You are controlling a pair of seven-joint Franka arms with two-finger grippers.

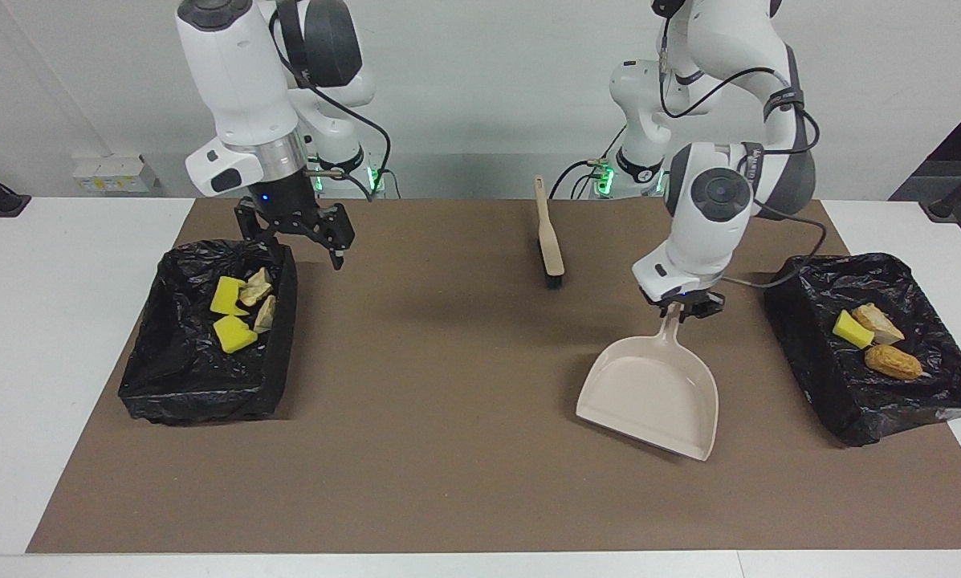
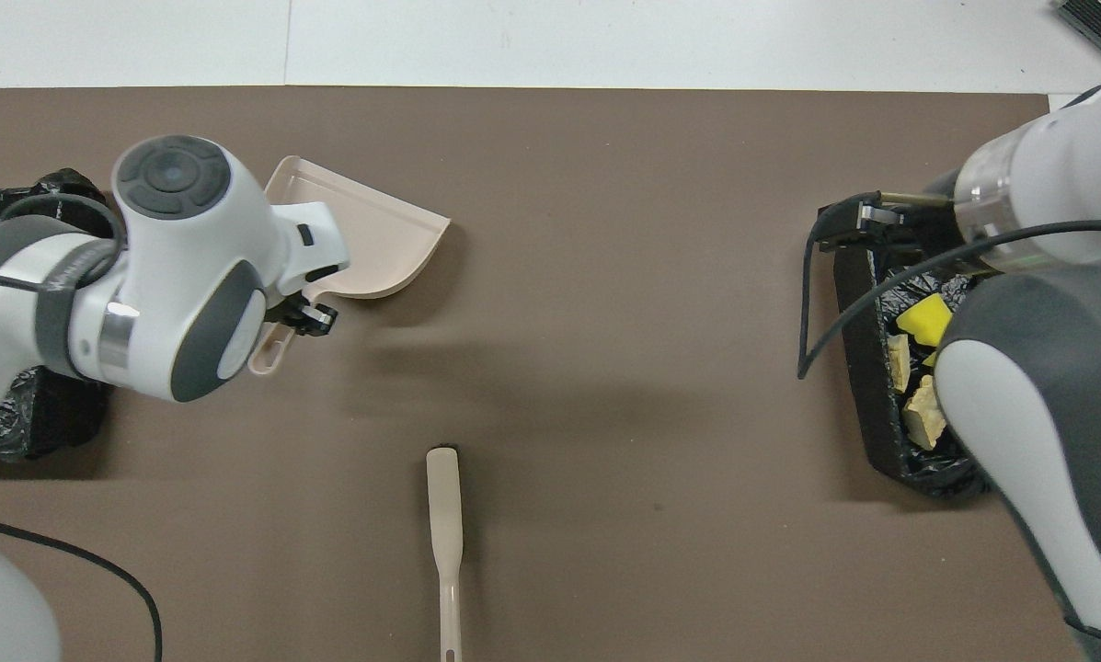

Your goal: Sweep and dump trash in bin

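Trash (image 1: 241, 309) all binned, some in bin (image 1: 207, 377) under my right hand (image 1: 299, 237), fingers apart. Left hand (image 1: 683, 307) clamped on dustpan (image 1: 653, 393) handle. Guessing next: set it on surface, let go.

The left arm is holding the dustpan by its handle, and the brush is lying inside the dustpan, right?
Not quite. The left gripper does hold the dustpan by its handle, but the brush isn't inside it. The facing view shows the brush lying on the mat by itself, apart from the dustpan and nearer to the robots.
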